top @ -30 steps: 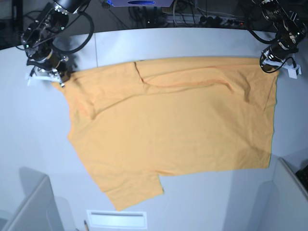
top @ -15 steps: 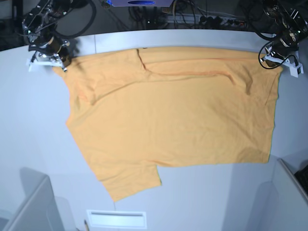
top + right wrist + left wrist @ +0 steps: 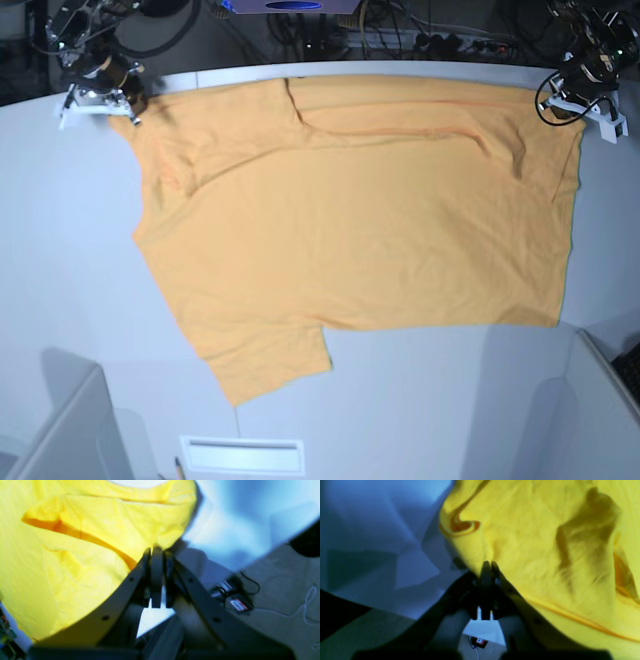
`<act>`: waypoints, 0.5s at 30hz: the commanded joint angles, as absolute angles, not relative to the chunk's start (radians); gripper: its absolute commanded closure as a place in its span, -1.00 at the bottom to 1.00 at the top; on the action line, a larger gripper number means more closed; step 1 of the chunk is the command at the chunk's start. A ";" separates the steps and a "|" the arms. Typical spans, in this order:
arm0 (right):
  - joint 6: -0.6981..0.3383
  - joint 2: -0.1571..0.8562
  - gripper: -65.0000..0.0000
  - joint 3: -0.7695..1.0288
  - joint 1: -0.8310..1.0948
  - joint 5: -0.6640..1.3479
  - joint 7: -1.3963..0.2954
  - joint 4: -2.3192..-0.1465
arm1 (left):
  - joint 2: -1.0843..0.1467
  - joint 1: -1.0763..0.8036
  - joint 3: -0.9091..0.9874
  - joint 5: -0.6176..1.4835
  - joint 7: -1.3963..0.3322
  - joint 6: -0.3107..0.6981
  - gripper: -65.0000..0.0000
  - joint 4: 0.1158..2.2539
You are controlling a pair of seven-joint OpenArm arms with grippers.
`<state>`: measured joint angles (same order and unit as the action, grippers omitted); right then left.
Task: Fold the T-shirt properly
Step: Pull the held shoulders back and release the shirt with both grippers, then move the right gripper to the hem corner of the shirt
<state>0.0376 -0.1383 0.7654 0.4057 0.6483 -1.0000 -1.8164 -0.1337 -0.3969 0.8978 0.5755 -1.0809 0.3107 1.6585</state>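
The light-orange T-shirt (image 3: 350, 210) lies spread flat on the white table (image 3: 60, 260), plain side up, one sleeve pointing to the front left. My right gripper (image 3: 118, 100) is shut on the shirt's far-left corner; the right wrist view shows its jaws closed on the fabric edge (image 3: 156, 548). My left gripper (image 3: 575, 105) is shut on the shirt's far-right corner; the left wrist view shows its jaws pinching the cloth (image 3: 488, 565). The shirt's far edge sits near the table's back edge. No print or tag shows.
Cables and equipment (image 3: 300, 20) lie behind the table's back edge. Grey panels stand at the front left (image 3: 60, 430) and front right (image 3: 600, 400). A white slotted plate (image 3: 240, 455) sits at the front edge.
Both grippers have moved toward the back of the table, dragging the shirt's far edge with them. The whole shirt has slid back and looks more stretched out.
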 commanded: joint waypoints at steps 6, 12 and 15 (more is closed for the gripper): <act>0.039 -0.128 1.00 0.773 0.427 0.648 -0.969 -1.859 | -0.153 -0.403 0.909 0.562 -1.056 0.302 1.00 1.679; 0.039 -0.128 1.00 0.773 0.427 0.648 -1.024 -1.860 | -0.153 -0.403 0.909 0.562 -1.058 0.302 1.00 1.678; 0.039 -0.128 1.00 0.773 0.427 0.648 -1.023 -1.860 | -0.154 -0.403 0.909 0.562 -1.058 0.302 1.00 1.679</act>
